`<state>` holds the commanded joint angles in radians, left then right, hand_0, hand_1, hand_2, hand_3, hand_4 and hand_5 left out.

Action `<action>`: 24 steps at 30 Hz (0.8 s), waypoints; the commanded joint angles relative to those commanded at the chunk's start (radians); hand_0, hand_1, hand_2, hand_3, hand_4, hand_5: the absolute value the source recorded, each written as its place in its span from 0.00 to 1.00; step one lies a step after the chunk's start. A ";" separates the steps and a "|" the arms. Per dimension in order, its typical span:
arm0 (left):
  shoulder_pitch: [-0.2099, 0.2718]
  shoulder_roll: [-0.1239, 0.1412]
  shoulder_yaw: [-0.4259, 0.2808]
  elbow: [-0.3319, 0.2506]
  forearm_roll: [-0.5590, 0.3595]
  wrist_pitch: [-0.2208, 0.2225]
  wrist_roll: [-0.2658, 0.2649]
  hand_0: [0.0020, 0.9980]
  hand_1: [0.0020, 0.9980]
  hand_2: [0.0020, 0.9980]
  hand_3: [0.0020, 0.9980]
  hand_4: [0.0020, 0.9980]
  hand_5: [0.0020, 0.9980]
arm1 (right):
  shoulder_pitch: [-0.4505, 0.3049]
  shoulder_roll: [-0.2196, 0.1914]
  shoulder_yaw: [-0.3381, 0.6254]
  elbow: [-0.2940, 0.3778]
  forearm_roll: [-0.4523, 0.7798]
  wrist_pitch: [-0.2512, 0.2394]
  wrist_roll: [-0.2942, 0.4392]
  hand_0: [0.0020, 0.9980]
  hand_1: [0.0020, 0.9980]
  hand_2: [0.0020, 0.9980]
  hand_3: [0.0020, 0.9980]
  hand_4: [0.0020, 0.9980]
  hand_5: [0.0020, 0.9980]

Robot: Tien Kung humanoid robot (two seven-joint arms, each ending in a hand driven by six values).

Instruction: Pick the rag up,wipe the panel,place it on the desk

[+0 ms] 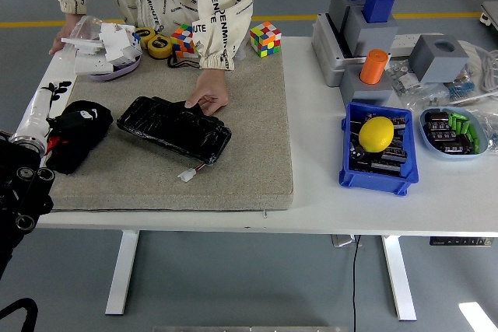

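At the near left edge, the left hand [68,139] is seen wide open at a black rag [82,131], which is seen over the left part of a grey mat [249,153] covering the bench [327,207]; the white forearm runs back toward the picture's left side. Whether the rag touches the mat cannot be told. Just right of the rag, a black panel [175,127] lies flat on the mat, tilted, with a small white connector [187,176] on a wire at its near corner. Its far edge is pressed by a person's hand [208,99], the sleeve coming down from the far side. To the right, off the mat, a blue bin [377,176] holds a yellow ball [376,133], and beside it a blue tray [454,131] holds small parts. Farther back, two cubes [264,39] and yellow tape rolls [159,45] stand near the mat's far edge, with a purple bowl [109,71] at the far left under the person's other hand [62,36]. Grey blocks [366,29] occupy the far right.
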<state>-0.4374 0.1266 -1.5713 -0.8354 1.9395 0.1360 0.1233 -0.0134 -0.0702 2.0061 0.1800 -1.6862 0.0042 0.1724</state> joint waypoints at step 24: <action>-0.059 -0.010 0.000 0.154 0.012 0.057 -0.022 0.57 0.58 0.59 0.58 0.73 0.01 | 0.003 -0.001 -0.010 0.000 0.007 0.000 0.003 0.52 0.56 0.49 0.52 0.86 0.36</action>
<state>-0.4961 0.1171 -1.5715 -0.6814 1.9515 0.1927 0.1015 -0.0106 -0.0709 1.9965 0.1800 -1.6787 0.0045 0.1756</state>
